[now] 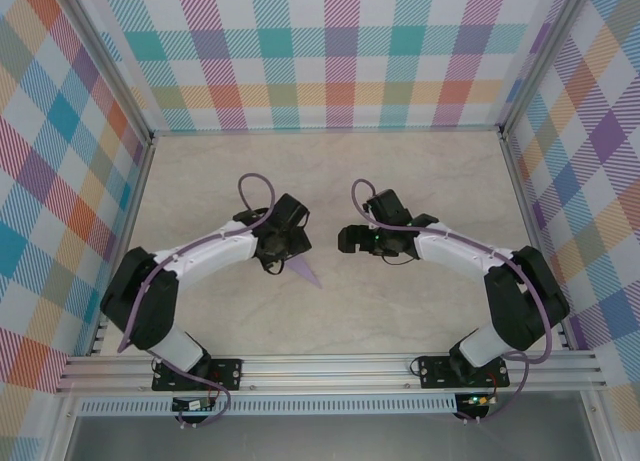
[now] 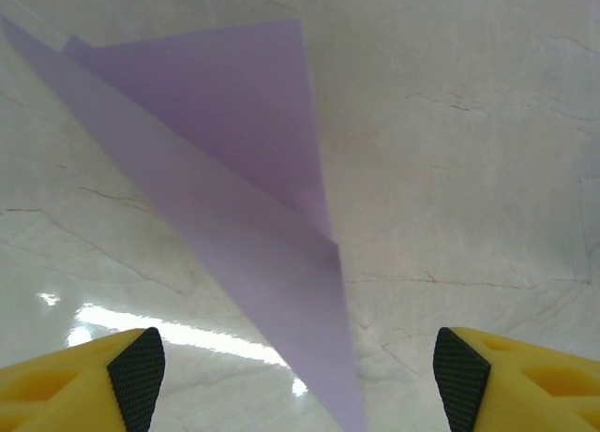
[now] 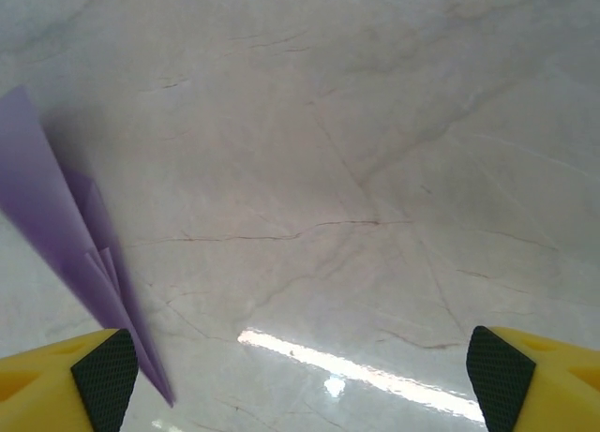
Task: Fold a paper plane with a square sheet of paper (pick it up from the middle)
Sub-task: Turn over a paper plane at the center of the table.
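Left wrist view: the paper plane (image 2: 234,198) lies on the tabletop (image 2: 469,170), long axis slanting down into the left tool (image 2: 300,376), spread wide (left arm clearly nearer). The right tool (image 3: 305,376), also apart, has it off to one side.

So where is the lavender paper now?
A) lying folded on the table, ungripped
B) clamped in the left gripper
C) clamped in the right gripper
A: the paper plane lies on the table between the open fingers of the left gripper; the right gripper is open too.
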